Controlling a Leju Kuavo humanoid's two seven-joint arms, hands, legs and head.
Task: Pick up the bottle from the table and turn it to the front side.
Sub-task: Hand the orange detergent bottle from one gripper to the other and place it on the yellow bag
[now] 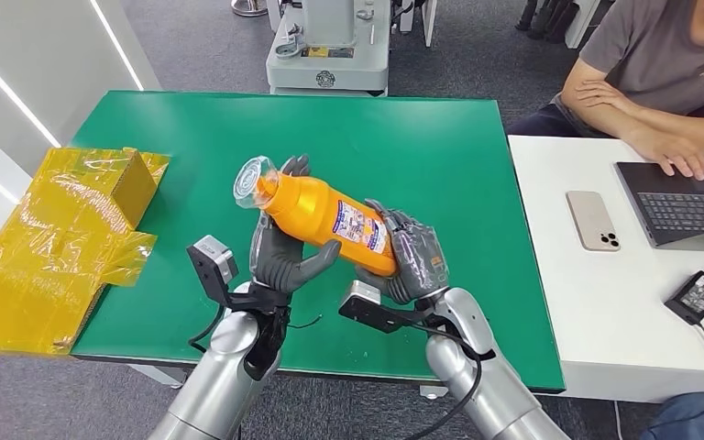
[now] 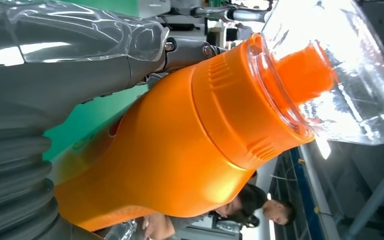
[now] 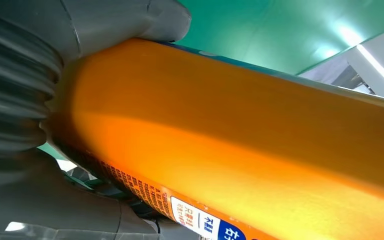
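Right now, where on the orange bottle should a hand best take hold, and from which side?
Probably the wide body of the orange bottle, from below. It lies tilted, the body offers the most surface, and the clear cap looks fragile.

to your left, a box covered in yellow crinkled film (image 1: 50, 247) hangs over the edge of the green desk (image 1: 440, 156). beyond the far edge stands a white machine base (image 1: 328, 50) on grey carpet. at the right you have a white desk (image 1: 596, 302) carrying a phone (image 1: 592, 220) face down, an open laptop (image 1: 687, 206) and a black power adapter (image 1: 697, 295) with its cable. a person (image 1: 669, 78) in a grey shirt sits there, one hand at the laptop.
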